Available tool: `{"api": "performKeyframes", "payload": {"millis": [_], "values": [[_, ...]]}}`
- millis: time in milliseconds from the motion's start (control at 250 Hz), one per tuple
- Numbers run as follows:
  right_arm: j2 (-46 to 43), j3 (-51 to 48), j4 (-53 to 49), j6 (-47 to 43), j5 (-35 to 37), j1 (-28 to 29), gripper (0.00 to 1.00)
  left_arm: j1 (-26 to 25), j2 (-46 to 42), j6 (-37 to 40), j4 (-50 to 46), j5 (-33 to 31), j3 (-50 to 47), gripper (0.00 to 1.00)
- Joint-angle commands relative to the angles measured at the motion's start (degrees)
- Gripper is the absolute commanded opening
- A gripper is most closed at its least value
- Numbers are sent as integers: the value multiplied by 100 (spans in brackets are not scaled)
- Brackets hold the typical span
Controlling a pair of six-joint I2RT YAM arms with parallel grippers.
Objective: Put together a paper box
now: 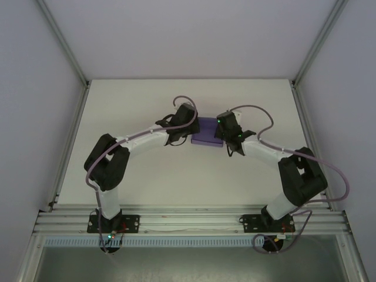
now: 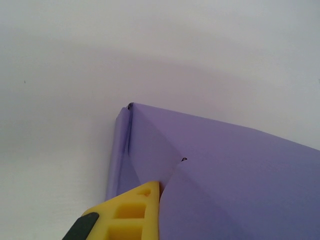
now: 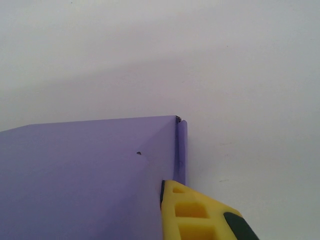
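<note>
The paper box (image 1: 207,131) lay near the middle of the white table (image 1: 141,106), a little closer to the far edge than to the near edge where my bases were bolted. From above it looked like a shallow purple rectangle, folded up rather than flat, with one short end turned toward each of my arms.

My left gripper (image 1: 190,130) was at the box's left end and my right gripper (image 1: 221,131) at its right end, so the box sat between them.

At my left wrist, one yellow finger (image 2: 136,207) pressed against the purple card beside a seam where two panels met. A doubled side wall ran up to the far corner. The card covered the spot where my other finger would be.

At my right wrist, one yellow finger (image 3: 190,212) sat just beside the box's folded corner edge, touching the card. Its partner was hidden behind the purple panel, which carried one small dark speck.

Both pairs of fingers were closed. As far as I could judge with one finger of each pair hidden, each pair was pinching a thin wall of the box.
</note>
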Motion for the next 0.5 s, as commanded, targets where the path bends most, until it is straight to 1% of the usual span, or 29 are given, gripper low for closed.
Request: {"api": "performKeyframes", "payload": {"millis": [0,104,280,392,496], "values": [[-88,-361,23,141,137,10,0,-191,-1,-338,-31,42,-338,0],[-101,-496,39,168,186,22,0,-238,148,-352,-151,84,-327,0],[-265,-894,118,138,481,46,0,-302,-21,-277,-471,-283,-586,0],[-391,-1167,65,107,667,65,0,-311,-192,-219,-447,-231,-822,0],[-546,-1403,115,65,624,72,0,-344,-249,-177,-493,-184,-938,0]]}}
